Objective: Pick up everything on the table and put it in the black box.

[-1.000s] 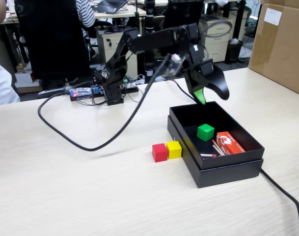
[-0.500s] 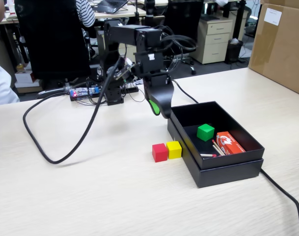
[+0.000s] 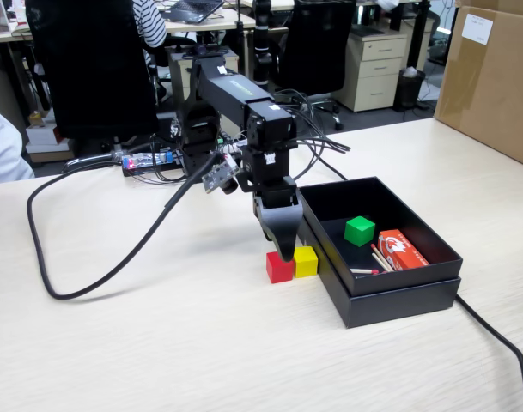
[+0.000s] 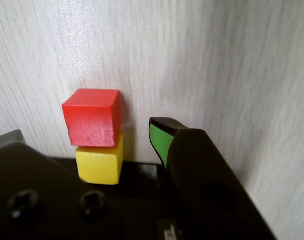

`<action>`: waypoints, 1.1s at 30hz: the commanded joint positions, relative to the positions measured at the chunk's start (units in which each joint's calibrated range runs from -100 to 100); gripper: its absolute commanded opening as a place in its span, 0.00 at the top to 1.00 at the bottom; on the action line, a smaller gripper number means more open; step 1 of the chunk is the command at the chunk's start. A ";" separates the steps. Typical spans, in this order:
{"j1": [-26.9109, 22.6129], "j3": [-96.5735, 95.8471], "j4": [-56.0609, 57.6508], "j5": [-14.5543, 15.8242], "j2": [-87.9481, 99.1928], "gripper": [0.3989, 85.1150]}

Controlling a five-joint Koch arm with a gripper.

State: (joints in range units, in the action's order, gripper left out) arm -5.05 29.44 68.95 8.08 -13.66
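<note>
The red cube [image 3: 278, 267] and the yellow cube [image 3: 306, 261] sit touching each other on the beige table [image 3: 158, 343], just left of the black box [image 3: 398, 296]. The green cube [image 3: 360, 230] lies inside the box. My gripper [image 3: 283, 251] points down right over the red cube. In the wrist view the gripper [image 4: 87, 132] is open, its jaws wide apart on either side of the red cube [image 4: 92, 122]. The green-padded fingertip [image 4: 159, 140] stands a little clear of the red cube.
A red-and-white matchbox [image 3: 401, 249] and loose matches [image 3: 377, 262] lie in the box. A big brown carton [image 3: 493, 77] stands at the back right. A black cable [image 3: 89, 275] loops across the table on the left, and another [image 3: 501, 343] runs off from the box at the right.
</note>
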 commanded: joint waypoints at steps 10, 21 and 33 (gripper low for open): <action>0.68 10.91 -0.40 -0.44 -9.35 0.45; 1.17 13.72 -0.31 0.00 -12.91 0.74; 1.86 14.44 -0.14 0.54 2.24 0.99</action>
State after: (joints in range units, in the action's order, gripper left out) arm -3.00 40.67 68.95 8.13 -23.50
